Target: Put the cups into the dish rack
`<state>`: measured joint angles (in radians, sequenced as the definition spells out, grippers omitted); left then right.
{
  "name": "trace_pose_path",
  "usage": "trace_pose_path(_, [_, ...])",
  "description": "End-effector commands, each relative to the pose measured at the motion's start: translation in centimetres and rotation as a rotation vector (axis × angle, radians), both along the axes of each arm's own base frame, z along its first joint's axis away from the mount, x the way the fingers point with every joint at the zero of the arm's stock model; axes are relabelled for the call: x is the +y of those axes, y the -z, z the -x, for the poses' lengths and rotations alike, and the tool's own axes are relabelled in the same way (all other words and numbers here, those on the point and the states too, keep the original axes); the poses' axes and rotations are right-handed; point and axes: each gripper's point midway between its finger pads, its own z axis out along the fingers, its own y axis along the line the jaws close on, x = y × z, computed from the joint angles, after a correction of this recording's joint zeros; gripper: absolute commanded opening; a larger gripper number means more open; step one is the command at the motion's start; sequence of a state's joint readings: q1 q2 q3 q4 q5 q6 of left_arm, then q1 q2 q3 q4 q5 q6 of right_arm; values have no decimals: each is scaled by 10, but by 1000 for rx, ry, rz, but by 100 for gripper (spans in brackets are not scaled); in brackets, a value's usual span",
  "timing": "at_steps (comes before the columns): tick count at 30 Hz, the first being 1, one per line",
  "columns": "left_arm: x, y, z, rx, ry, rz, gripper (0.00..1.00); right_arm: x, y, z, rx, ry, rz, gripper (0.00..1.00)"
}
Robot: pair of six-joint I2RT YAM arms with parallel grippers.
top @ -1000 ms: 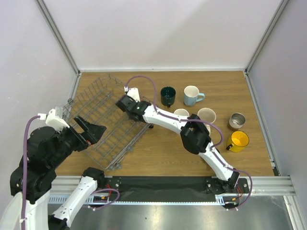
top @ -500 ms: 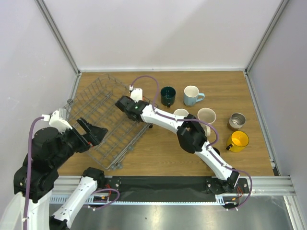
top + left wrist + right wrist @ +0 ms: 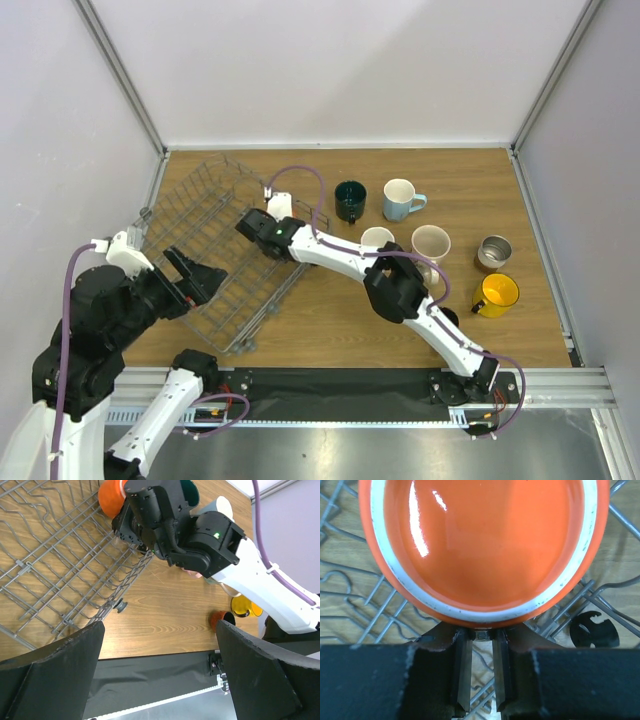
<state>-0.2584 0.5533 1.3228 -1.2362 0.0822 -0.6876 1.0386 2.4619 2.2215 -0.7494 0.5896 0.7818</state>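
Glossy orange mug [image 3: 485, 545] — probably glazed ceramic, thin metal wire rack [image 3: 200, 230], matt wood-grain table [image 3: 330, 310]

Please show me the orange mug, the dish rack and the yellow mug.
orange mug [image 3: 480, 545], right wrist view, on its glossy middle.
dish rack [image 3: 205, 225], top view, on its bare wire floor.
yellow mug [image 3: 497, 291], top view, on its inside.

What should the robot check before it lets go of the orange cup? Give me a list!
1. Grip: the right hand pinches the rim of the orange cup: ok.
2. Place: the cup is above the dish rack wires: ok.
3. The left hand is open and away from the cup: ok.
4. Cup resting on the wires: cannot tell.
5. Prongs straight under the cup: hidden, cannot tell.
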Motion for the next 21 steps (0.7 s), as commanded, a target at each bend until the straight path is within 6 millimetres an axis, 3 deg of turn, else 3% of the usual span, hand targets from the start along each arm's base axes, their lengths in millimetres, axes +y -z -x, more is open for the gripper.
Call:
trace_pose_path(1, [-1,-7,-5,-39,13,-9,100,9,-10,-14,-70,24,-37,0])
trace_pose_path(4, [-1,-9,-6,-37,17,-15,100,17,-7,-16,-73,-2,-47,0])
trace_pose_path(7, [-3,-11,-7,-41,23,-15,100,21,4,-14,-45,-4,-45,7])
trace_pose_path(11, [-2,-15,-8,-50,22,-22,100,19,8,-10,-29,-10,-22,37])
trace_pose_path(12, [-1,-15,-7,-50,19,-22,100,19,8,-9,-15,-20,-27,41])
trace_pose_path(13, [-1,-15,-8,-51,17,-22,100,20,3,-8,-14,-24,-34,44])
trace_pose_path(17, [-2,-15,-11,-54,14,-12,100,17,-5,-4,-6,-42,-29,75])
trace_pose_path(21, [-6,-18,-14,-63,25,1,100,13,-11,1,18,-53,-28,79])
